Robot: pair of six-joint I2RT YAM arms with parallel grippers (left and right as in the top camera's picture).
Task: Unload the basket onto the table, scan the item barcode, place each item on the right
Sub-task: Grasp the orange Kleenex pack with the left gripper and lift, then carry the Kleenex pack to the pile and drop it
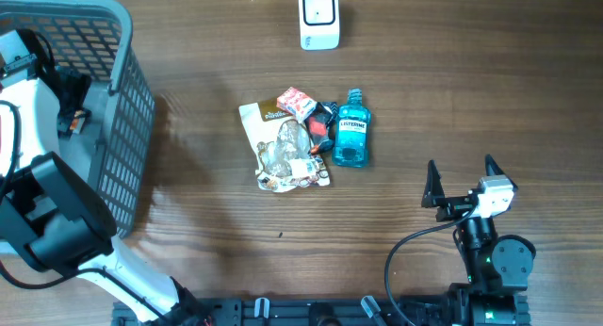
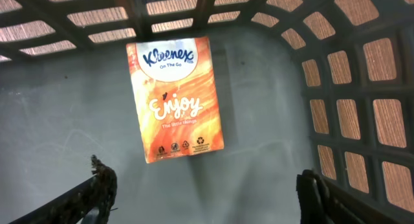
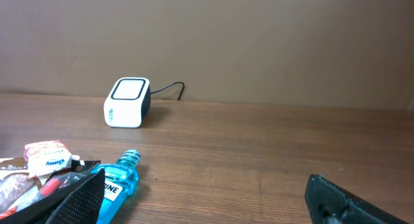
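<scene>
Snag risk in basket
Left fingers (image 2: 97, 188), apart near tissues (image 2: 174, 98), may catch basket (image 2: 272, 140) wall at 3 o'clock; right fingers (image 1: 431, 187) apart too.

The tissue pack (image 2: 174, 98) is orange with white letters. The basket (image 2: 65, 114) is grey, the bottle (image 1: 350, 138) blue, the small packet (image 1: 298, 102) maybe pink.

Soft, even light from above. The basket (image 1: 137, 128) drops a faint shadow on the table (image 1: 424, 62). Ahead of the left pincer (image 2: 202, 171) the tissue pack (image 2: 176, 98) looks sharp; its fingers (image 2: 90, 191) look dark, blurry.
</scene>
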